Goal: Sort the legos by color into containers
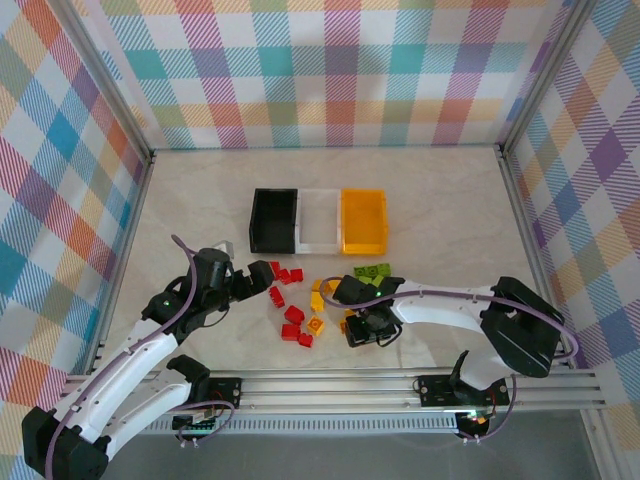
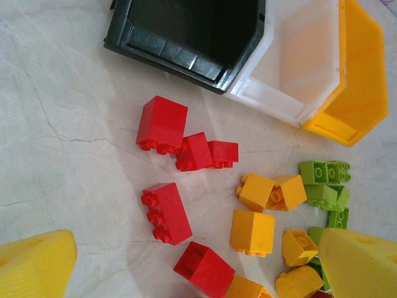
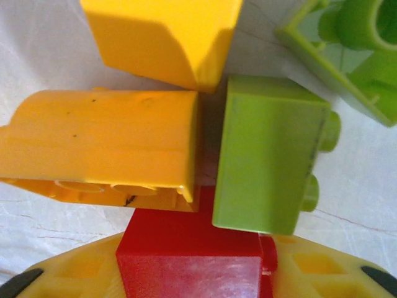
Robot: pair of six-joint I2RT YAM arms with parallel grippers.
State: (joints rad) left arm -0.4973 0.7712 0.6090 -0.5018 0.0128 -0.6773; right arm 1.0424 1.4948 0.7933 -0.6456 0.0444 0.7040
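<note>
Right fingers (image 3: 322, 273) are pinching a small red studded plastic brick (image 3: 192, 248), one finger on a flat side, the other on the studded side. It's sitting low in the loose pile of toy bricks (image 1: 320, 295) on the pale marbled table (image 1: 440, 200), near the black plastic bin (image 1: 273, 220), white plastic bin (image 1: 320, 222) and orange-yellow plastic bin (image 1: 363, 222). Left gripper (image 1: 258, 280) is hanging wide apart beside the pile. The brick is looking light, rigid and slick, and I'm gripping it by one flat wall and the studs. A yellow-orange brick (image 3: 99, 143) and a lime green brick (image 3: 267, 155) are crowding it and may drag along.

Containers (image 1: 318, 192): three are sitting side by side: black container (image 1: 256, 220), white container (image 1: 318, 247), orange-yellow container (image 1: 364, 250).
Red legos (image 1: 294, 314): at least seven are showing from above.
Yellow-orange legos (image 2: 251, 231): six are showing at the left wrist.
Green legos (image 2: 324, 171): at least four are overlapping; exact count unclear.
</note>
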